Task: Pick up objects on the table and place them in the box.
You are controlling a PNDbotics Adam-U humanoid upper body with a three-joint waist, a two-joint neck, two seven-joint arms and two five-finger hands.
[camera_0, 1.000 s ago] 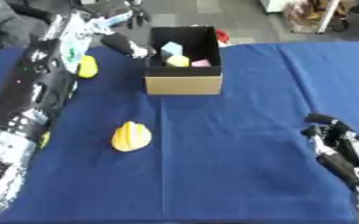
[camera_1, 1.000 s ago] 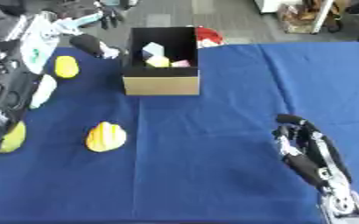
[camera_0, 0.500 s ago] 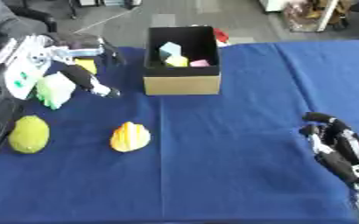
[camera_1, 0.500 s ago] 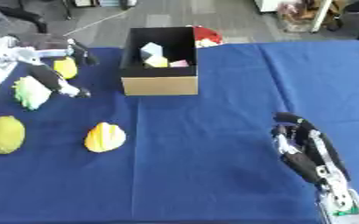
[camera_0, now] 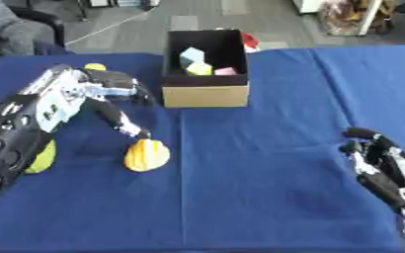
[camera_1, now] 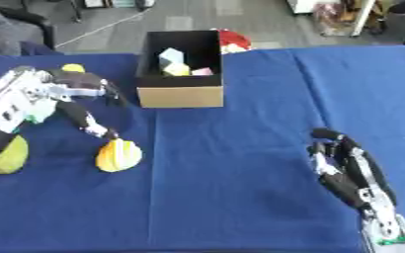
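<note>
A yellow-orange rounded object [camera_0: 146, 154] lies on the blue table [camera_0: 266, 128], left of the middle. My left hand [camera_0: 92, 94] reaches in from the left, open and spread, with one finger stretched down so its tip is at the object's top. The cardboard box [camera_0: 204, 95] stands at the back centre and holds a light blue block [camera_0: 191, 54], a yellow piece and a pink piece. A yellow-green fruit [camera_1: 7, 154] lies at the left, partly behind my arm. My right hand [camera_1: 348, 168] rests open at the lower right.
A small yellow object [camera_0: 95, 66] sits behind my left hand near the table's far edge. Something red [camera_0: 249, 40] lies just behind the box. A bit of a green-white thing [camera_1: 36, 116] shows under my left arm.
My left hand has come away from the box's left side, moving down and toward me to the yellow-orange object. The right hand has stayed put.
</note>
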